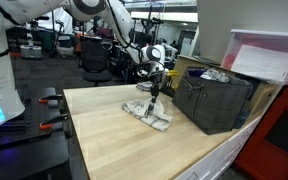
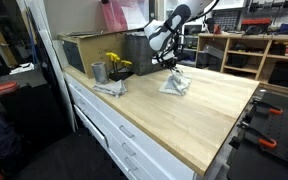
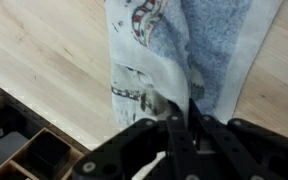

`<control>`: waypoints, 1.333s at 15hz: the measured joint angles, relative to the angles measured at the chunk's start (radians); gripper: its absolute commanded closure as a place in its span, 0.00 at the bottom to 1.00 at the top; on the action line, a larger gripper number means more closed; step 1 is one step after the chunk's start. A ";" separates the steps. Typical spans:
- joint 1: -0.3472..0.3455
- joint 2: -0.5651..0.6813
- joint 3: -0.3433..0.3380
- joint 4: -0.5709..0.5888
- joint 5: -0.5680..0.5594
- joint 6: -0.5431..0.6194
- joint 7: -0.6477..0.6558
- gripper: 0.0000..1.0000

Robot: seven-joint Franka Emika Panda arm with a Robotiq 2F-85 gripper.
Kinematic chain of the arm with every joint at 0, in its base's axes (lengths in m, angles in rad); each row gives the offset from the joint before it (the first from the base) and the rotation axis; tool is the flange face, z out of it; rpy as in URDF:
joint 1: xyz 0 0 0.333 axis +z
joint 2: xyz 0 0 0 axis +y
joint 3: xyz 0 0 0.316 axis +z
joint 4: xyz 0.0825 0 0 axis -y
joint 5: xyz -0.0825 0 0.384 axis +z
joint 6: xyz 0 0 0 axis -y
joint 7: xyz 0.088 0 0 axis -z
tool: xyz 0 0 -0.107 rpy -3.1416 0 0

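Cloth (image 3: 199, 45): white ground, with a mottled grey-blue panel toward 1 o'clock in the wrist view and dark printed figures toward 11 o'clock. Gripper (image 3: 181, 112): black. Table (image 1: 109, 135): pale wood, fine straight grain. Crate (image 1: 216, 102), at 3 o'clock from the cloth in an exterior view: dark grey. Flowers (image 2: 116, 62): yellow. Cup (image 2: 98, 72): dull grey.

**Pale wooden bench, a few things on top**

The bench (image 1: 104, 140) has a light butcher-block top over white drawers (they show in an exterior view). A patterned towel (image 1: 149, 112) lies rumpled near its middle. Near it stands a dark crate (image 1: 216, 100). Toward one end lies a small grey cloth (image 2: 109, 89), with a grey cup (image 2: 97, 72) and yellow flowers (image 2: 116, 63) by it.
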 measured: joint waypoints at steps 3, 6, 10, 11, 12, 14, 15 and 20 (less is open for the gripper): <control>-0.006 0.032 -0.002 0.053 0.000 -0.027 0.042 0.34; -0.010 0.046 -0.002 0.064 -0.001 -0.031 0.048 0.12; -0.022 0.049 0.001 0.050 -0.001 -0.033 0.028 0.00; -0.032 0.048 0.005 0.040 -0.001 -0.030 0.008 0.00; -0.045 0.046 0.012 0.028 -0.001 -0.026 -0.017 0.00; -0.082 0.029 0.030 -0.014 0.009 0.002 -0.091 0.00; -0.105 0.015 0.044 -0.040 0.019 0.016 -0.133 0.00; -0.237 -0.064 0.111 -0.165 0.149 0.041 -0.400 0.00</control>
